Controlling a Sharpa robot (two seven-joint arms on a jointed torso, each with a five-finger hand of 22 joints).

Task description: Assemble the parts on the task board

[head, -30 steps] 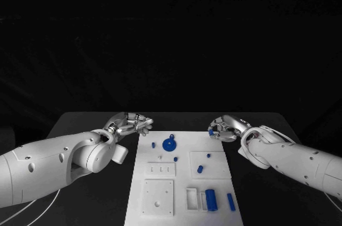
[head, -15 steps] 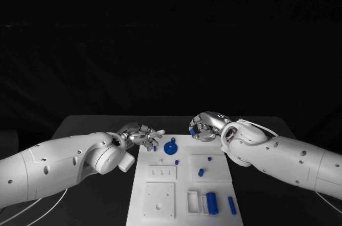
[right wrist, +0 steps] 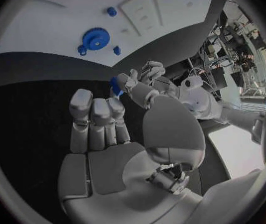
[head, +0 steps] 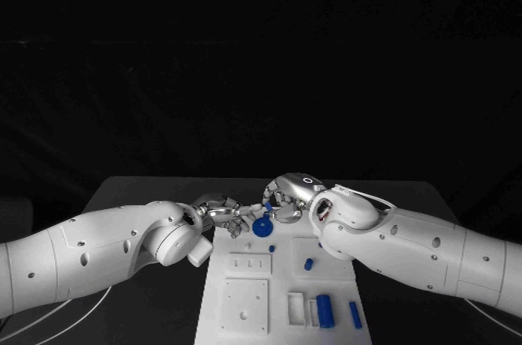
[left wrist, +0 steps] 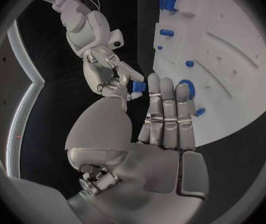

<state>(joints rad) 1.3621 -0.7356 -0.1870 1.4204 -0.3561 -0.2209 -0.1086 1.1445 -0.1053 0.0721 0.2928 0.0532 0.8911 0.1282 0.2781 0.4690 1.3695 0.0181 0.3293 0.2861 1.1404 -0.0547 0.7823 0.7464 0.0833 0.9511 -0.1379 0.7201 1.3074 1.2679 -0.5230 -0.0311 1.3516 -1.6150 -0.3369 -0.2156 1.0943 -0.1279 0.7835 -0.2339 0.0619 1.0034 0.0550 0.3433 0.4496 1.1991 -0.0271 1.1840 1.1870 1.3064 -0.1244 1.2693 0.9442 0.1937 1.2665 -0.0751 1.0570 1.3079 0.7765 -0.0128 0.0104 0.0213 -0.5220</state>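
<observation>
Two hands met over far end of white task board (head: 285,284). Right hand (head: 285,198) pinching small blue part (left wrist: 138,86); left hand (head: 226,211) part open, fingers bent, beside it. Blue gear (head: 262,226) on board just below.

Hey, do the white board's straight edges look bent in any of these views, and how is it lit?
Left wrist view: the task board has bowed edges from fisheye distortion. Right wrist view: its edges bend likewise. Head view: edges run straight, the board bright against a black surround.
</observation>
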